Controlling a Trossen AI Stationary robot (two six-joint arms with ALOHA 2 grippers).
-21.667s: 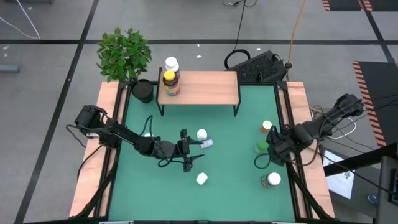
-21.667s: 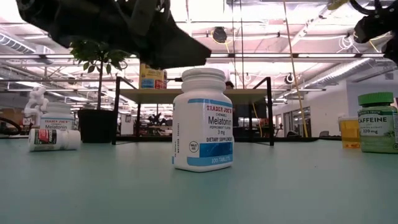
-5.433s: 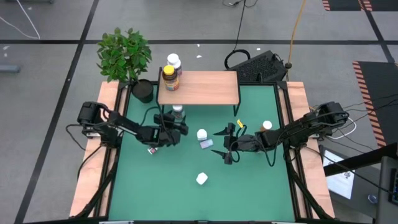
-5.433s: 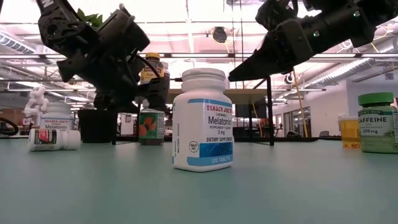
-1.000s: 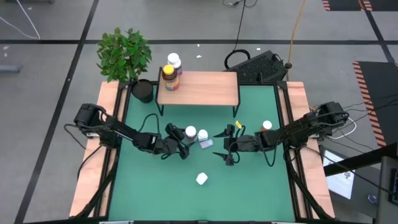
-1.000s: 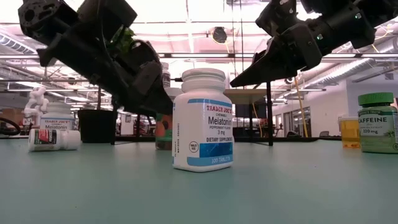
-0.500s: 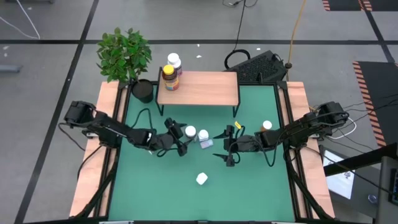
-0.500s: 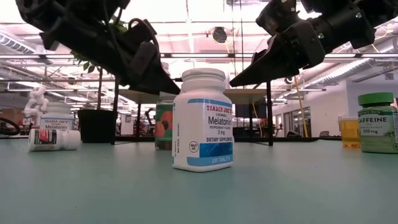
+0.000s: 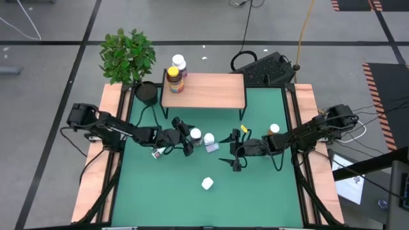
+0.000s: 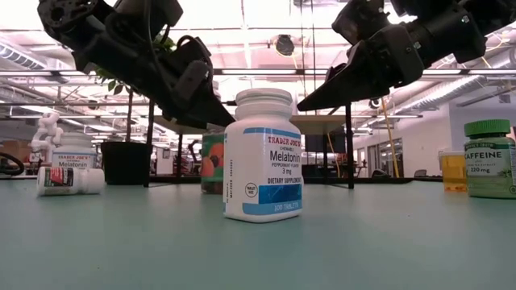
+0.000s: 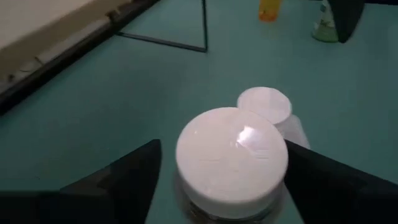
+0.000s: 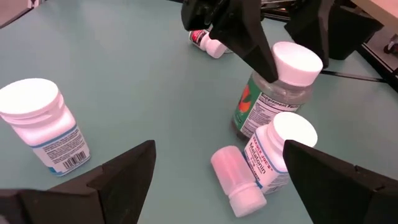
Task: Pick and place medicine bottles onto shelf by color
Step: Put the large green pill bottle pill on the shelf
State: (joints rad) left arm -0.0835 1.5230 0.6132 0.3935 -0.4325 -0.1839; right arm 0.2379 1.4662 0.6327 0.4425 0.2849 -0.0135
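The green-labelled bottle (image 12: 272, 93) stands upright near the surface's (image 9: 255, 191) centre, long axis vertical, white cap up, at about 6 o'clock from the shelf (image 9: 204, 90). The left gripper (image 9: 184, 137) straddles its cap, jaws apart and not clamped. The right gripper (image 9: 234, 151) hovers at its 3 o'clock, jaws apart, empty.

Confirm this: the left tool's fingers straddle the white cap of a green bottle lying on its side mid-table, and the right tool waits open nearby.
Not quite. The green bottle stands upright, as the right wrist view shows. The rest holds: the left tool straddles its white cap, and the right tool waits open nearby.
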